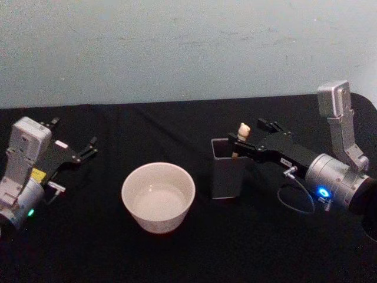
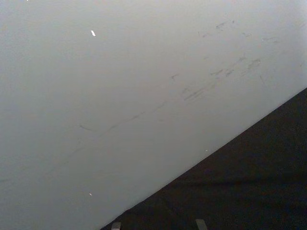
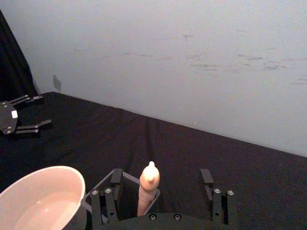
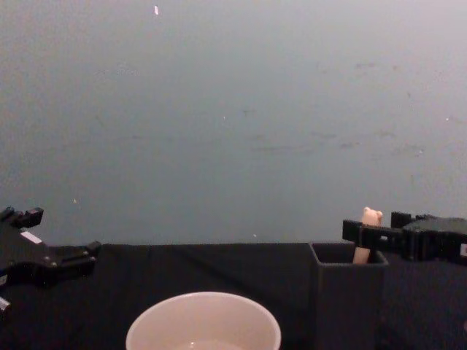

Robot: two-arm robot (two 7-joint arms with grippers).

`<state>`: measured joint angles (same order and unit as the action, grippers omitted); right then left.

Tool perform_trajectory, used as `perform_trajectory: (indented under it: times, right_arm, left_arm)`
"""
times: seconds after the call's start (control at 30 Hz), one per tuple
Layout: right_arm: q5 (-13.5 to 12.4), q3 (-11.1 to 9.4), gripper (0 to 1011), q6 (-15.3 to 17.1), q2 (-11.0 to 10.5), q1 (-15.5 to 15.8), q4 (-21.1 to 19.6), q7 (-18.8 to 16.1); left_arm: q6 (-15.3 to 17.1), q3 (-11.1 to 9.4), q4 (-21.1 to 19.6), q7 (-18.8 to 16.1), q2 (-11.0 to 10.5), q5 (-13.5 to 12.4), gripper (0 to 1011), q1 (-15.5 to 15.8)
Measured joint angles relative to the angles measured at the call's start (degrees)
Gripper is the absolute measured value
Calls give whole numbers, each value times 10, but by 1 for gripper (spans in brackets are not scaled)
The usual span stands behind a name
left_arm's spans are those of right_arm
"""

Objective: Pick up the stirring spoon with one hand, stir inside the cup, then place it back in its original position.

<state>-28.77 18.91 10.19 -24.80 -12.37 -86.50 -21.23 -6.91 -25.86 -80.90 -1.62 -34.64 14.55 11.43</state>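
Observation:
The stirring spoon (image 1: 243, 130) stands upright in the dark grey square holder (image 1: 227, 174), its beige handle and knob (image 3: 149, 183) sticking out of the top. My right gripper (image 1: 252, 135) is open with a finger on each side of the handle (image 4: 371, 216), neither finger touching it. The white cup (image 1: 158, 197) sits just left of the holder (image 4: 348, 299), and it also shows in the right wrist view as the cup (image 3: 41, 200). My left gripper (image 1: 73, 133) is parked open at the table's left, away from the cup.
A black cloth (image 1: 177, 127) covers the table, which ends at a pale wall (image 1: 188, 47) behind. The left gripper (image 4: 62, 232) shows low at the chest view's left edge. Open cloth lies in front of the cup and between the arms.

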Motion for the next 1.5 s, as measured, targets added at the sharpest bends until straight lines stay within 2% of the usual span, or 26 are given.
perform_trajectory:
  times: [0.43, 0.67, 0.87, 0.97, 1.2, 1.23, 1.3, 1.5]
  right_arm:
    - [1, 0, 982, -1, 1, 0, 1, 0]
    - [1, 0, 824, -2, 1, -1, 1, 0]
    - [1, 0, 651, -2, 1, -1, 1, 0]
    - [1, 0, 509, -2, 1, -1, 1, 0]
    - [1, 0, 327, -2, 1, -1, 1, 0]
    - [1, 0, 267, -2, 1, -1, 1, 0]
    - [1, 0, 225, -3, 1, -1, 1, 0]
    - [1, 0, 214, -3, 1, -1, 1, 0]
  left_arm:
    - [0, 0, 0, 0, 0, 0, 1001, 0]
    - [0, 0, 0, 0, 0, 0, 1001, 0]
    - [0, 0, 0, 0, 0, 0, 1001, 0]
    - [0, 0, 0, 0, 0, 0, 1001, 0]
    - [0, 0, 0, 0, 0, 0, 1001, 0]
    - [0, 0, 0, 0, 0, 0, 1001, 0]
    - [0, 0, 0, 0, 0, 0, 1001, 0]
    - [0, 0, 0, 0, 0, 0, 1001, 0]
